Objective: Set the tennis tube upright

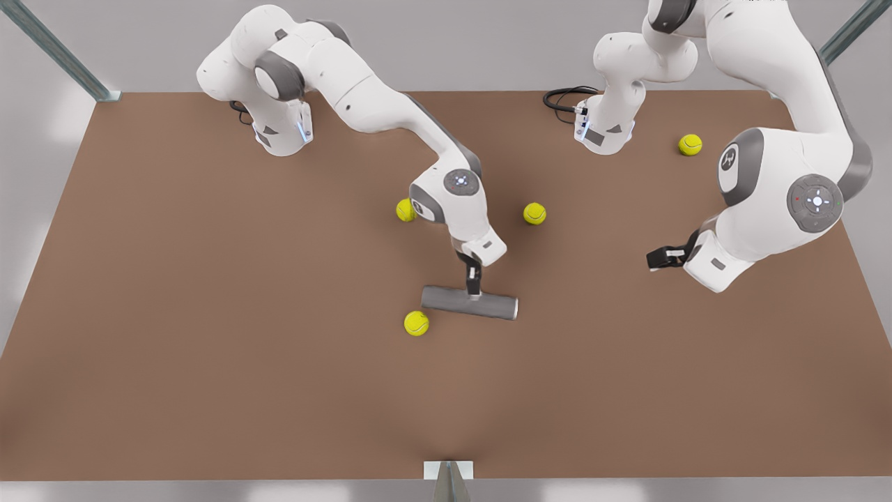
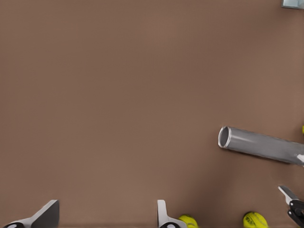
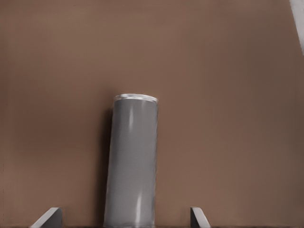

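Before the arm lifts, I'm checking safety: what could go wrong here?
The right end effector straddles the lying tube, jaws open with gaps: the round tube may roll as they close. A ball sits by one end and could block standing it up. The left end effector waits open.

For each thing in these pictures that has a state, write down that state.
tennis tube: lying on its side on the table
right gripper: open, straddling the tube
left gripper: open, waiting apart, empty
tennis balls: loose on the table
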`<action>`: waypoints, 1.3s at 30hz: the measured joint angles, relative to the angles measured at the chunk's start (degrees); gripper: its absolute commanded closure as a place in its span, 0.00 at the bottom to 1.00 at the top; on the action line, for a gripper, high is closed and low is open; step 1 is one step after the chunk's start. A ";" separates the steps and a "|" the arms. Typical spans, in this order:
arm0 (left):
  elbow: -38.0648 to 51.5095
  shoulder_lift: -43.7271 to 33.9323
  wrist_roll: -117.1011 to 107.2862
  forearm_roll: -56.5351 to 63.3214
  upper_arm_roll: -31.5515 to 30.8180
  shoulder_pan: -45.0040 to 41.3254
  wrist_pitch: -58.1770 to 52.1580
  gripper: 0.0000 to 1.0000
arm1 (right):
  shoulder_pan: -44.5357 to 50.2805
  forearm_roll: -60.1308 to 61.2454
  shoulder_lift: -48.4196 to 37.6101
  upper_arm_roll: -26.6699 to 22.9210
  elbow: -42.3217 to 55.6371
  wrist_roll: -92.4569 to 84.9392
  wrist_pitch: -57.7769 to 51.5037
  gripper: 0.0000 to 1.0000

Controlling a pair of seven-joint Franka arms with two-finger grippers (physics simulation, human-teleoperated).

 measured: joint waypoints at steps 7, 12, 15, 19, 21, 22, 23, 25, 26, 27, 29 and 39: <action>0.89 10.72 5.67 -19.75 -0.01 1.75 1.00 0.00 | -29.61 4.19 -21.41 -2.29 -0.64 7.42 -34.22 0.00; 6.38 24.86 14.92 -38.45 -1.96 2.34 1.03 0.00 | -36.60 0.89 -35.88 -4.08 -4.55 14.85 -48.63 0.00; 13.64 33.30 20.78 -44.03 -4.16 2.42 1.90 0.00 | -39.51 -0.09 -36.28 -4.51 -4.70 18.75 -54.75 0.00; 16.12 39.48 29.01 -48.64 -6.45 3.08 5.26 0.00 | -40.19 -0.56 -32.19 -4.56 -4.25 23.33 -60.27 0.00; 16.58 42.02 33.24 -51.79 -6.66 4.31 6.83 0.00 | -39.95 -0.64 -31.71 -4.56 -4.27 25.26 -61.93 0.00; 16.59 42.83 35.23 -53.00 -6.69 5.06 7.43 0.00 | -39.92 -0.67 -31.61 -4.56 -4.30 26.14 -62.59 0.00; 16.53 43.39 37.10 -53.98 -6.70 5.67 7.89 0.00 | -39.92 -0.69 -31.56 -4.57 -4.32 26.98 -63.15 0.00; 16.15 43.80 40.56 -55.28 -6.71 6.11 7.85 0.00 | -39.96 -0.71 -31.39 -4.58 -4.32 28.52 -64.04 0.00; 15.16 43.80 42.14 -55.68 -6.74 6.07 7.50 0.00 | -39.97 -0.72 -31.19 -4.57 -4.24 29.23 -64.46 0.00; 14.59 43.62 43.63 -55.93 -6.73 5.78 7.09 0.00 | -39.92 -0.73 -31.09 -4.57 -4.20 29.90 -64.82 0.00; 14.16 43.26 46.37 -55.90 -6.63 4.52 6.58 0.00 | -39.84 -0.71 -30.91 -4.57 -4.17 31.13 -65.37 0.00; 2.36 36.19 55.71 -52.50 -5.82 3.33 7.23 0.00 | -39.63 -0.46 -30.19 -4.58 -4.16 35.43 -66.49 0.00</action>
